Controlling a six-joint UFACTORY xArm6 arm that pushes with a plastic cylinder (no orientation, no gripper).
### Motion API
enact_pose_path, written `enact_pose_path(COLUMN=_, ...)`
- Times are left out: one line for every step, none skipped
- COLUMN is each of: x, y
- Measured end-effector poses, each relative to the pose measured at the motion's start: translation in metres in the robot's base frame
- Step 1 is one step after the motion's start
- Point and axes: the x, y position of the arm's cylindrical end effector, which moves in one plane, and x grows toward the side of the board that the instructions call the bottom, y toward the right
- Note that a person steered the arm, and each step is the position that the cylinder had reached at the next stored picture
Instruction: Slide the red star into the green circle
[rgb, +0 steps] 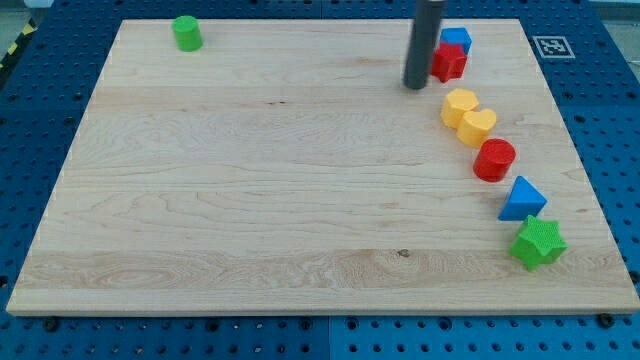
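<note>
my tip (415, 86) is sitting just beside the red star (449, 63), at about its seven o'clock and nearly touching its left edge; being a bare rod, it is not opening, closing or holding anything. the red star is lying near the board's one o'clock edge, touching the blue block (456, 40) at its twelve o'clock. the green circle (186, 32) is waiting well apart, out at the star's nine o'clock near the wooden board's (250, 200) eleven o'clock corner. i am judging that my tip is standing on the wrong side for this push: it should be going round to the star's three o'clock, avoiding the yellow block (460, 106) at five o'clock, then pushing through the star's centre so it is not spinning off.
</note>
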Motion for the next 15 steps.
enact_pose_path(x=0.022, y=0.046)
enact_pose_path(x=0.033, y=0.087)
enact_pose_path(x=0.02, y=0.111)
enact_pose_path(x=0.006, y=0.104)
enact_pose_path(x=-0.011, y=0.076)
enact_pose_path(x=-0.027, y=0.042)
enact_pose_path(x=-0.032, y=0.012)
enact_pose_path(x=-0.036, y=-0.014)
enact_pose_path(x=-0.046, y=-0.042)
enact_pose_path(x=-0.054, y=-0.064)
enact_pose_path(x=-0.054, y=-0.067)
enact_pose_path(x=-0.054, y=-0.071)
enact_pose_path(x=-0.061, y=-0.101)
enact_pose_path(x=-0.07, y=-0.133)
enact_pose_path(x=-0.088, y=-0.15)
